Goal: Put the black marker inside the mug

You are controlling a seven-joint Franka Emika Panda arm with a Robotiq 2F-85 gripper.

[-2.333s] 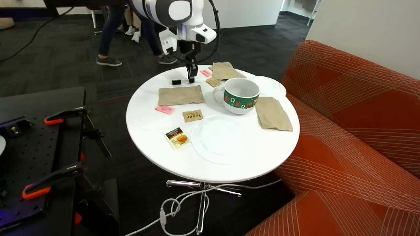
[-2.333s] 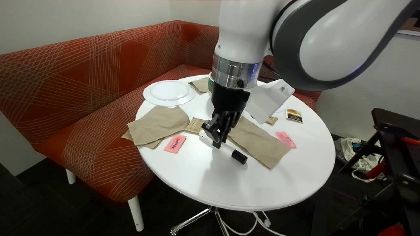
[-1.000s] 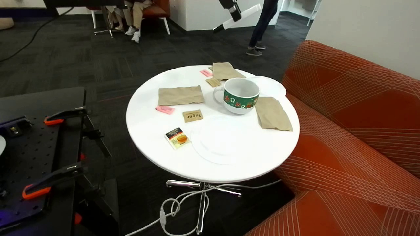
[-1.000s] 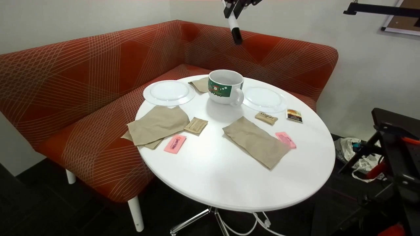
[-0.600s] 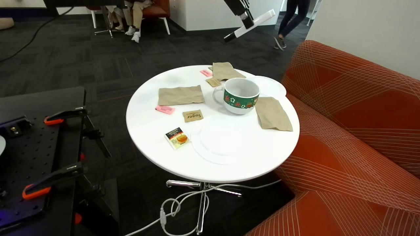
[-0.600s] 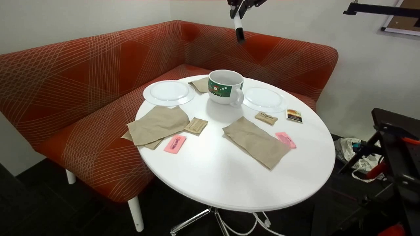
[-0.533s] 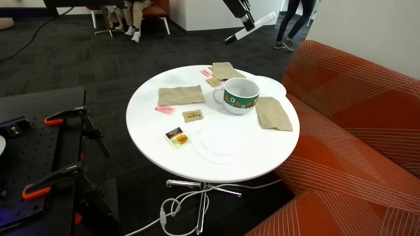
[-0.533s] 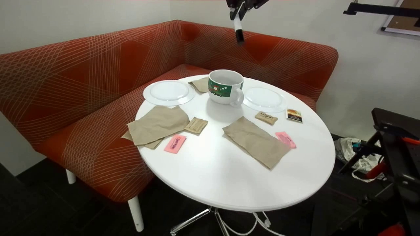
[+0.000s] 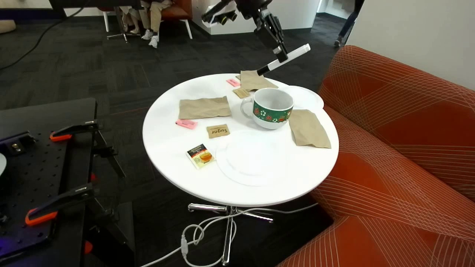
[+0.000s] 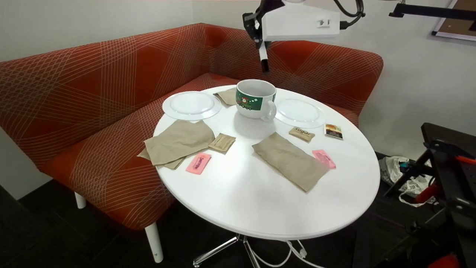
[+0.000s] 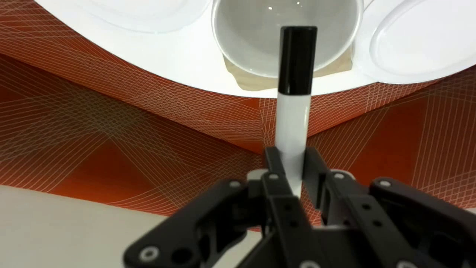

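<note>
The round white table point(image 9: 172, 142) is carrying the scene, and above it the gripper point(image 11: 292, 160) is hanging in the air, apart from the surface. Its jaws are standing nearly together, leaving only the thickness of something slim which they are pinching.

The mug point(image 9: 272, 115) is standing upright on the table, its opening facing up. In both exterior views it is sitting lower than the gripper; in the wrist view it is showing ahead of the fingertips point(image 11: 315, 167).

The marker point(image 11: 293, 119) is filling this narrow gap: the fingertips are pressing its white barrel from two opposite sides. In the wrist view its long axis is running out from between them toward the mug. In an exterior view the marker point(image 9: 295, 53) is slanting, neither flat nor upright.

The black cap point(image 11: 297, 61) is forming the lower end. In the wrist view it is covering part of the mug's opening, but it is lying nearer to that camera, so I cannot tell whether it is exactly above.

I am judging that only the lowering and the release are waiting. The coming move is depending, I think, on this slope: the cap is needing to enter inside the rim, and a barrel so inclined is risking to catch it.
</note>
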